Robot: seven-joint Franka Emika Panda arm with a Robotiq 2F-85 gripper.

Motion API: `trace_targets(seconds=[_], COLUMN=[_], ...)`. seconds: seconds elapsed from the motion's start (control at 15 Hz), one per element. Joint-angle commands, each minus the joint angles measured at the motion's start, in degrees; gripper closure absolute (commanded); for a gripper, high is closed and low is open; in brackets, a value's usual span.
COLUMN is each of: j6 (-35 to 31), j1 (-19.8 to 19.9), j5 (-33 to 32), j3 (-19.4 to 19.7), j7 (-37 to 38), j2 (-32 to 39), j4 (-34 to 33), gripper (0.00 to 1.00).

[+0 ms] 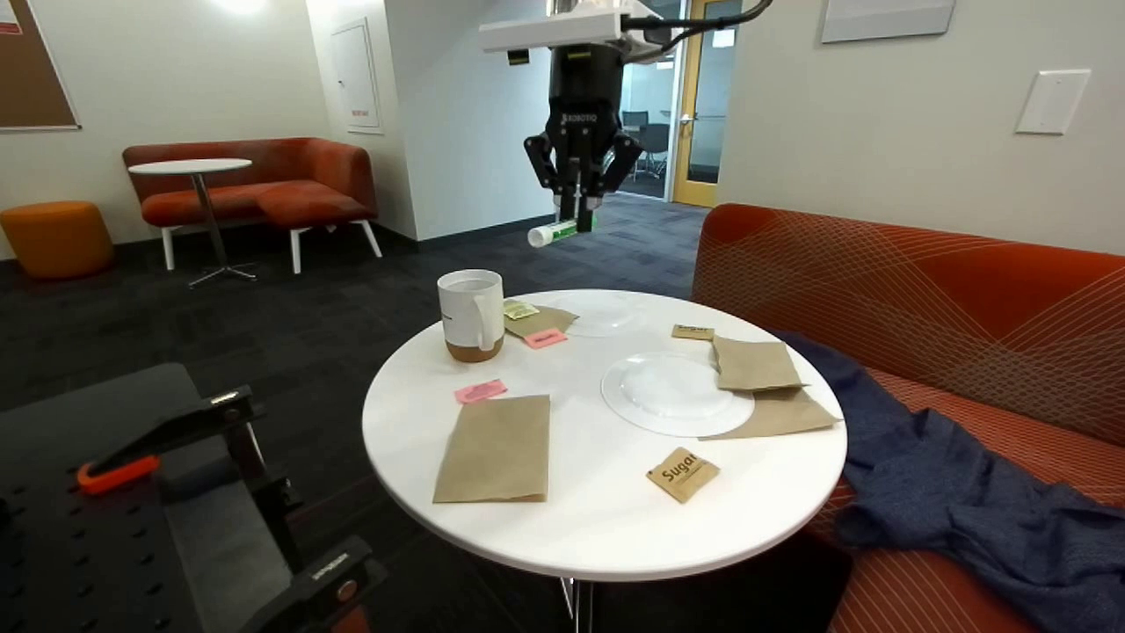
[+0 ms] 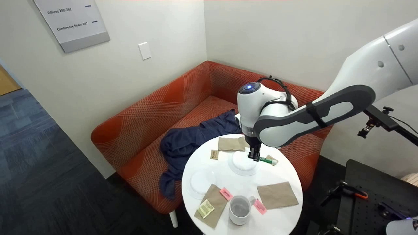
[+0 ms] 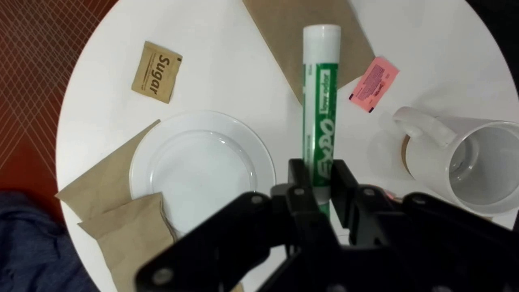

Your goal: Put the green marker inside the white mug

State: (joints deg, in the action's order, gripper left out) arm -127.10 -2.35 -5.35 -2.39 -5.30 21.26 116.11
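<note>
The green marker [image 1: 552, 234], white and green with a white end, is held between the fingertips of my gripper [image 1: 577, 220], well above the table. It lies roughly level, not upright. In the wrist view the marker [image 3: 320, 101] points away from the fingers [image 3: 317, 178], which press on it near its cap end. The marker also shows in an exterior view [image 2: 267, 160] beside the gripper [image 2: 254, 157]. The white mug [image 1: 461, 315] with a brown base stands upright on the table, apart from the gripper. It shows in the wrist view [image 3: 429, 156] at the right, with its open top visible.
The round white table [image 1: 584, 475] bears clear plates [image 1: 677, 396], brown napkins [image 1: 497, 448], sugar packets [image 1: 684, 475] and pink packets [image 1: 481, 391]. One pink packet lies close to the mug's handle. A red sofa [image 1: 923, 290] with a dark blue cloth [image 1: 949, 475] stands beside the table.
</note>
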Motion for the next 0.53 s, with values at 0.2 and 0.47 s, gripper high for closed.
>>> trace_targets(seconds=[0.2, 0.47], j6=[-3.46, -16.10], j1=[1.12, 3.49], j5=[1.66, 6.21], j3=[-1.02, -3.49], j7=[-4.23, -13.68], j2=[1.34, 4.24], j4=[-0.06, 0.93], gripper=[0.95, 0.95])
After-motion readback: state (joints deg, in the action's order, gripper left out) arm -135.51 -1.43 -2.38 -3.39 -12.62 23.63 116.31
